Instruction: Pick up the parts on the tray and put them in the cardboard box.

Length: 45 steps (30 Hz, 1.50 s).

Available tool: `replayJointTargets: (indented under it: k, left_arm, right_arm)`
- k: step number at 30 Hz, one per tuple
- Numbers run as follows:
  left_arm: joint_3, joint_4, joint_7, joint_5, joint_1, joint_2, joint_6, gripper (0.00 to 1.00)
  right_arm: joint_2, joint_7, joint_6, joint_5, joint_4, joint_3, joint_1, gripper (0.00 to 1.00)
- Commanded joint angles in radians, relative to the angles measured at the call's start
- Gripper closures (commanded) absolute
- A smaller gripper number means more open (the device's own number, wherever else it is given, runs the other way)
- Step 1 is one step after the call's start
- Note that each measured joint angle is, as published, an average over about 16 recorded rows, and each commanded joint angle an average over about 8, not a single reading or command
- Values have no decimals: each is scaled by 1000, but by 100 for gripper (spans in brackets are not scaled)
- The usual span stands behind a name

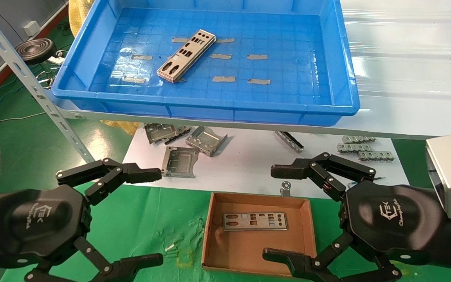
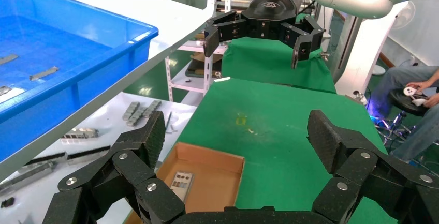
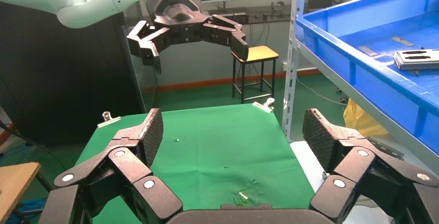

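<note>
Both the left gripper [image 1: 153,213] and the right gripper [image 1: 278,213] are built of matte black linkage fingers pinned with silver screws. Textured black pads [image 3: 154,135] are fitted at the fingertips. White logos are printed on hexagonal black palms; glossy white arm casings are seen behind.

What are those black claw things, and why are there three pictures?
The claws are a robot's two hands, called grippers. The big picture comes from a camera on the robot's head, looking down. There the left gripper and the right gripper hover wide open above a green table, holding nothing. The other two pictures come from small cameras on each wrist, so each shows its own claw close up and the other one farther off.

The robot's job is moving thin metal plates. A stack of plates lies in the blue tray on a shelf. Another plate already lies in the cardboard box on the table. Other metal pieces sit on white paper under the shelf.
</note>
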Motion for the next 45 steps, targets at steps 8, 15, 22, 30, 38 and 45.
replayJointTargets:
  k: [8, 15, 22, 30, 38, 45]
  left_arm:
    - [0, 0, 0, 0, 0, 0, 0, 0]
    - [0, 0, 0, 0, 0, 0, 0, 0]
    - [0, 0, 0, 0, 0, 0, 0, 0]
    - [0, 0, 0, 0, 0, 0, 0, 0]
    - [0, 0, 0, 0, 0, 0, 0, 0]
    - [0, 0, 0, 0, 0, 0, 0, 0]
  right_arm:
    - [0, 0, 0, 0, 0, 0, 0, 0]
    - [0, 0, 0, 0, 0, 0, 0, 25]
    - [0, 0, 0, 0, 0, 0, 0, 100]
    - [0, 0, 0, 0, 0, 0, 0, 100]
    - [0, 0, 0, 0, 0, 0, 0, 100]
    - [0, 0, 0, 0, 0, 0, 0, 100]
